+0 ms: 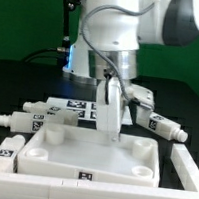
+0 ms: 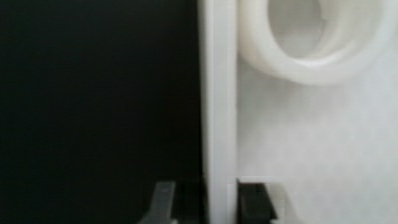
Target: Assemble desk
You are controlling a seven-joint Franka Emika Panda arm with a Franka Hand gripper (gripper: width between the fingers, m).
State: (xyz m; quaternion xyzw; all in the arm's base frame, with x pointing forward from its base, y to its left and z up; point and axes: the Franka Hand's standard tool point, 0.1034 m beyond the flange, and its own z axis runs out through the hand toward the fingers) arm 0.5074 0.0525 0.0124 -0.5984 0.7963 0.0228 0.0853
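Note:
The white tray-like tabletop (image 1: 86,154) lies at the front of the table, with round corner sockets (image 2: 306,45) inside its raised rim. My gripper (image 1: 111,129) reaches down onto its far rim. In the wrist view the thin rim wall (image 2: 217,100) runs straight between the two dark fingers (image 2: 166,203), so my gripper (image 2: 214,203) is shut on it. Three white tagged legs (image 1: 31,107) (image 1: 19,124) (image 1: 4,156) lie at the exterior view's left of the tabletop. Another leg (image 1: 159,122) lies at its right.
The marker board (image 1: 74,107) lies flat behind the tabletop, under the arm. The white robot base (image 1: 87,61) stands behind it. A white border strip (image 1: 76,193) runs along the table's front edge, and another (image 1: 188,169) along the exterior view's right.

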